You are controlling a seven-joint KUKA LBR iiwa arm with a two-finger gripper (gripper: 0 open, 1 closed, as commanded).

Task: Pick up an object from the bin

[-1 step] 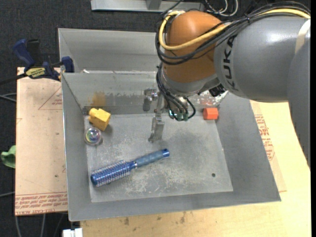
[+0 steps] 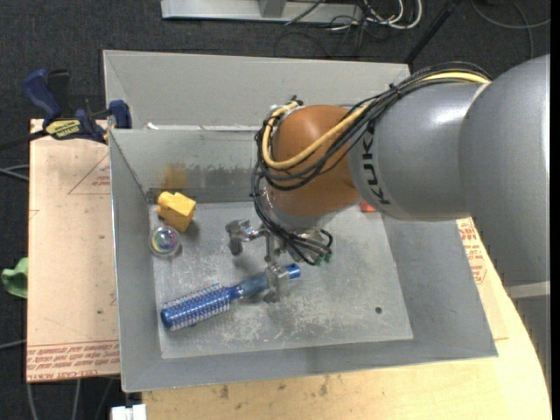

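1. Camera view, first entry: grey metal bin (image 2: pixel 359 309), its floor mostly bare, holding a few loose things.
2. Gripper (image 2: pixel 273 268): hung low over the middle of the bin floor, beneath the orange cover (image 2: pixel 306 160) on the wrist, with the arm (image 2: pixel 455 138) entering across the right rim. Cover and cables masked it from above, so whether it stood apart or closed could not be told.
3. Blue hairbrush (image 2: pixel 210 303): lay slantwise on the bin floor, clear of the front wall, bristled head toward the front-left corner. Its handle end was just beside the gripper, perhaps touching it. Being nearest, it was judged the likely candidate for the pick; nothing was seen gripped.
4. Yellow block (image 2: pixel 177 208): sat by the left wall toward the rear-left corner, well apart from the gripper.
5. Small clear round thing (image 2: pixel 164 241): rested just in front of the yellow block, close to the left wall. It was judged likely to roll if nudged.
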